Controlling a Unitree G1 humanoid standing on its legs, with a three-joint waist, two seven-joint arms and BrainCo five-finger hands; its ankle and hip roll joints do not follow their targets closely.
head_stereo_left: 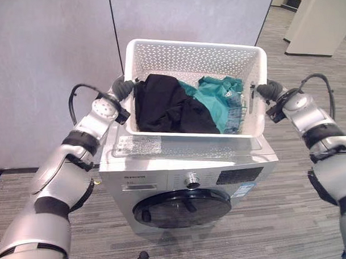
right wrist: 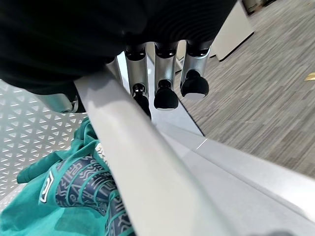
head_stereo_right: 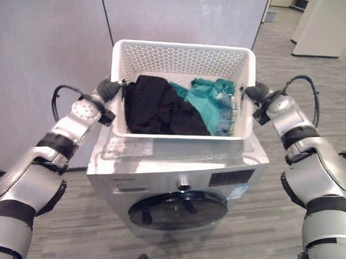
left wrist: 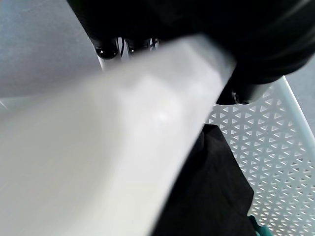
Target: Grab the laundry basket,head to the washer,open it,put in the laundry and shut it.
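- Both hands grip the laundry basket (head_stereo_left: 193, 60) at its opposite rims in the middle of the frame: the left hand (head_stereo_left: 124, 86) has its fingers curled over the left rim, the right hand (head_stereo_left: 266, 90) hooks the right rim with thumb inside and fingers (right wrist: 166, 98) outside.
- Its base rests on the top of the washer (head_stereo_left: 185, 163), or perhaps just above it; the contact line is hard to read from here.
- Inside lie black clothing (head_stereo_left: 163, 107) and a teal garment (head_stereo_left: 217, 96).
- Lower centre, the round door (head_stereo_left: 181, 207) is shut.
- The step in hand, as I judge it, is lifting the basket off the washer: keep it level and hold on with both hands so it does not tip.
- Opening the door comes next, so the basket should not end up in front of it.
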